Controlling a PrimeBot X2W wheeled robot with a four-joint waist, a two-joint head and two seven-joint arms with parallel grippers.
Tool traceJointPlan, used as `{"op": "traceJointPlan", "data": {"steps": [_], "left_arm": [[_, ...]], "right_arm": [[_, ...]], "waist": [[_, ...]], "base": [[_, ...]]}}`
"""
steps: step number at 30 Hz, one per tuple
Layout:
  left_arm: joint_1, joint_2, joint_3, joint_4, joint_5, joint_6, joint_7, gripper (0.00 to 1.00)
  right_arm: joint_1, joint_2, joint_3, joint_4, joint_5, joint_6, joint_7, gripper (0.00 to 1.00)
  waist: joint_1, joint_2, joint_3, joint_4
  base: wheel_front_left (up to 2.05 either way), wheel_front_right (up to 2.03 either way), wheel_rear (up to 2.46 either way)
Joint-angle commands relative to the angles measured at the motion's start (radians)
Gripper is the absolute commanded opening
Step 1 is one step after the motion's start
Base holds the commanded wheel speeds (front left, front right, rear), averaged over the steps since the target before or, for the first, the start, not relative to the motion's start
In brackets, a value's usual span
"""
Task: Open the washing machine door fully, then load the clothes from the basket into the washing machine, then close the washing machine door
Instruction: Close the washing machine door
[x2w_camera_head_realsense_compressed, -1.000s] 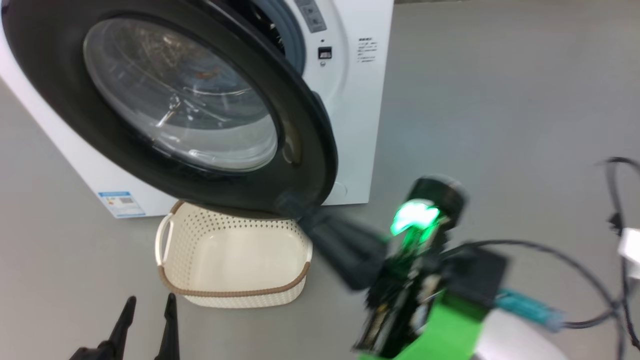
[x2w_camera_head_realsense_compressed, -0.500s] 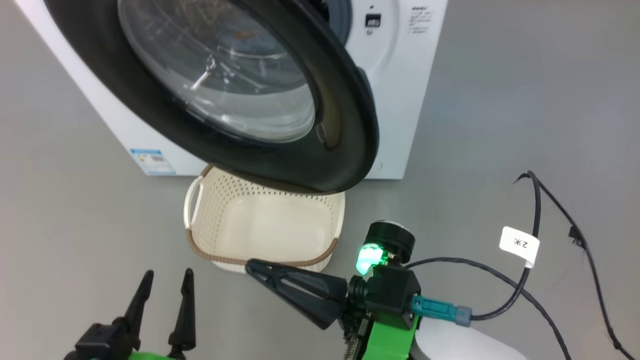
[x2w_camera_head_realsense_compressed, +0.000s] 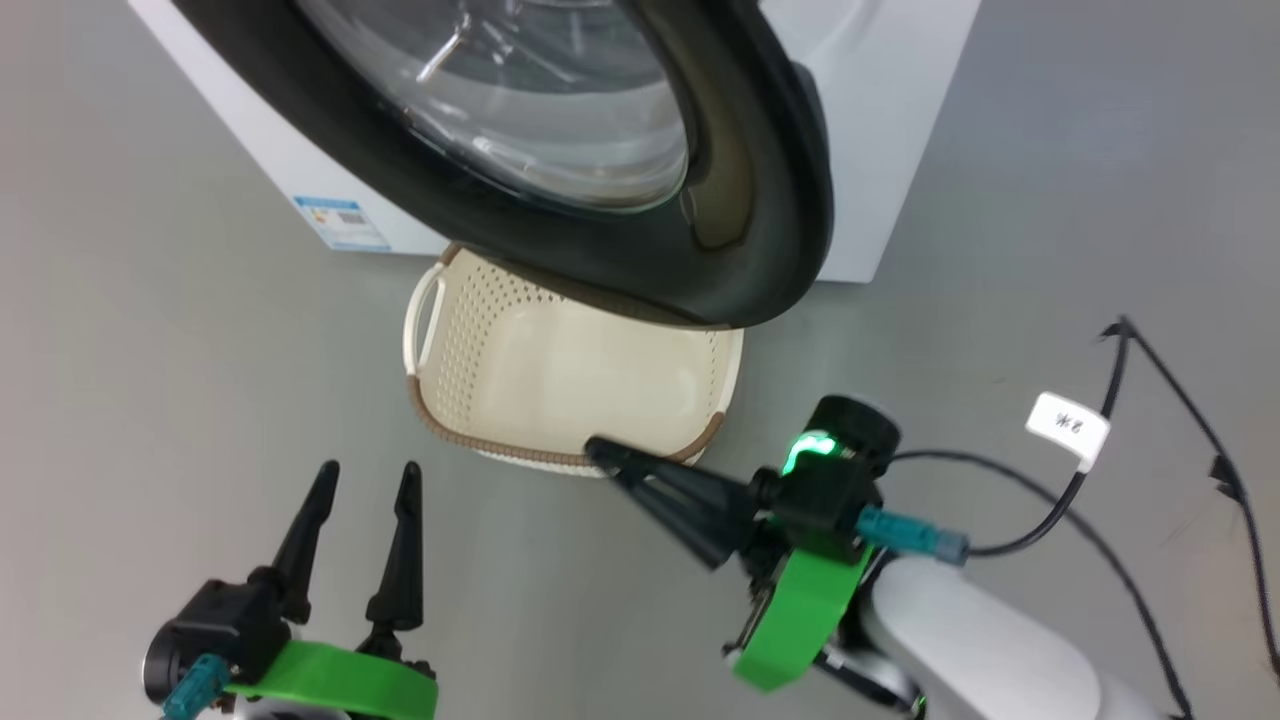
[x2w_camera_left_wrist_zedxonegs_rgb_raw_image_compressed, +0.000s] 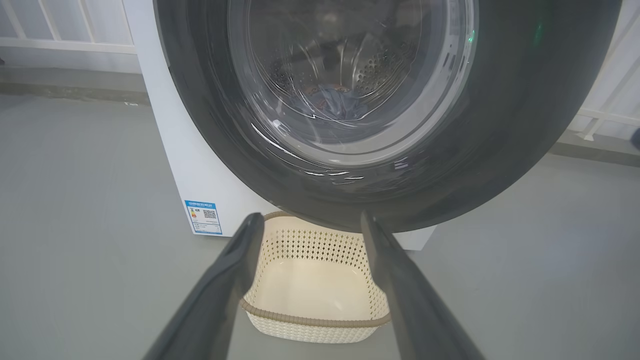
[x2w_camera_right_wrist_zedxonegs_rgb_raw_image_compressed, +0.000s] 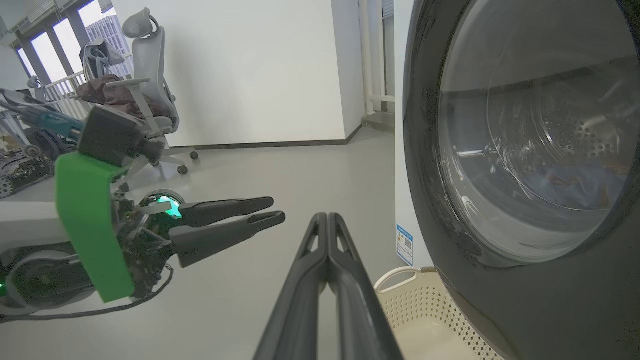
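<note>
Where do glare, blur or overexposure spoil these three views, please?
Head view: streaky reflections across the glass of the washing machine door, and the white cable tag is smeared. Left wrist view: reflections veil the clothes behind the glass; the left end effector looks soft, near the lens. Right wrist view: windows at upper left blow out.

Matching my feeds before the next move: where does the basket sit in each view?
Head view: basket at centre, on the floor under the washing machine door.
Left wrist view: basket low centre, framed by the left gripper, jaws apart.
Right wrist view: basket at the bottom edge, right of centre.
Shared landmark: the blue label on the washing machine, up-left of the basket or just above its handle.
</note>
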Motion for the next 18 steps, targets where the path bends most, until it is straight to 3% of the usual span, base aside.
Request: {"op": "traceJointPlan", "data": {"steps": [1, 18], "left_arm": [[-0.033, 0.01, 0.027, -0.032, -0.001, 0.006, -0.006, 1.0], [-0.065, 0.01, 0.006, -0.041, -0.016, -0.001, -0.006, 1.0]], "right_arm": [[-0.015, 0.009, -0.012, -0.011, -0.005, 0.002, -0.013, 0.0], [-0.135, 0.038, -0.27, 0.15, -0.069, 0.002, -0.039, 0.0]], "waist": [[0.0, -0.0001, 0.031, 0.022], [0.0, -0.0001, 0.104, 0.042]], "base": [[0.0, 0.0, 0.0], [0.0, 0.0, 0.0]]}}
